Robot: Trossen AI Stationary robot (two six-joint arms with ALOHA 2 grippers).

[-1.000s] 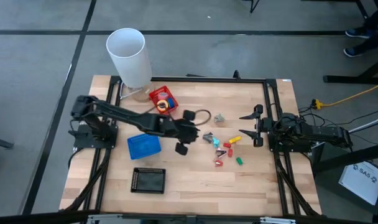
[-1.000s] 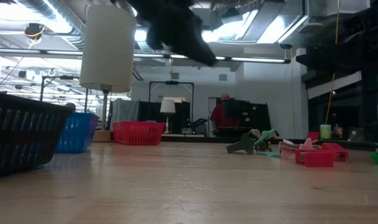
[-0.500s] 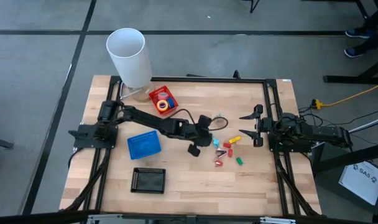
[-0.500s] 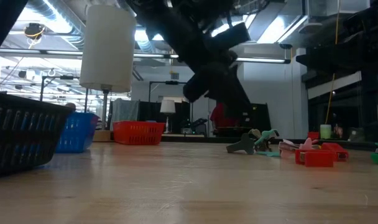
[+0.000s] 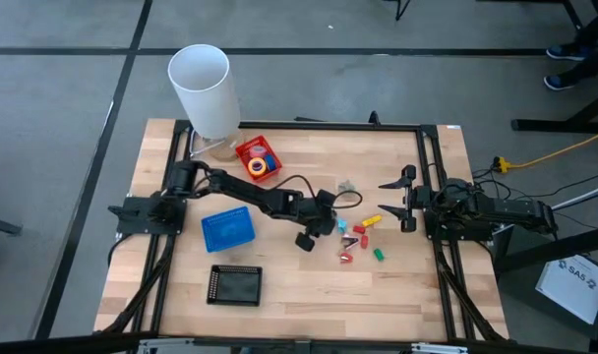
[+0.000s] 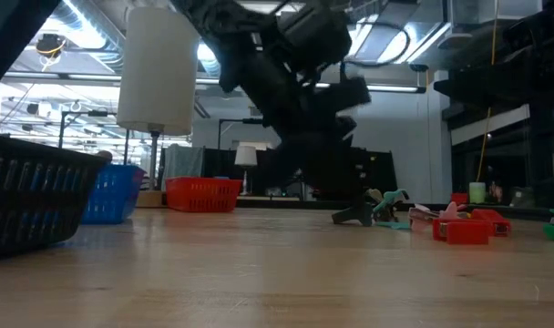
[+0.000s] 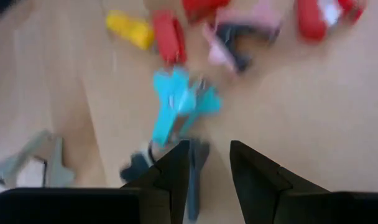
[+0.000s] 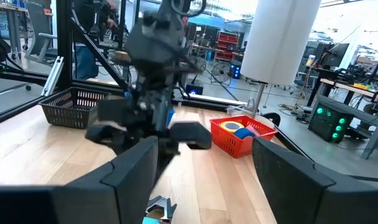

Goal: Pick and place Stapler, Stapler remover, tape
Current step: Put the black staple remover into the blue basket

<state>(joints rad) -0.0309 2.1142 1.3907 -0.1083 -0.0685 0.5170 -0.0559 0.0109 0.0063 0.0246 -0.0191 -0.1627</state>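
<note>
tape rolls (image 5: 260, 165) in red basket (image 5: 244, 150), teal stapler remover (image 7: 176, 102) flat on table

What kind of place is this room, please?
Probably a robotics lab or workshop: a framed wooden table with two mounted arms, exposed ceiling ducts overhead, and benches with equipment behind.

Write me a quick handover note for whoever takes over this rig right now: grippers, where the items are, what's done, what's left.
Left gripper: open, empty, low over the dark grey staple remover.
Right gripper: open, empty, parked at the table's right side.
Tape rolls: already in the red basket.
Blue basket and black basket: nothing visible inside.
Left: small staplers and removers clustered mid-table, none binned yet.
</note>
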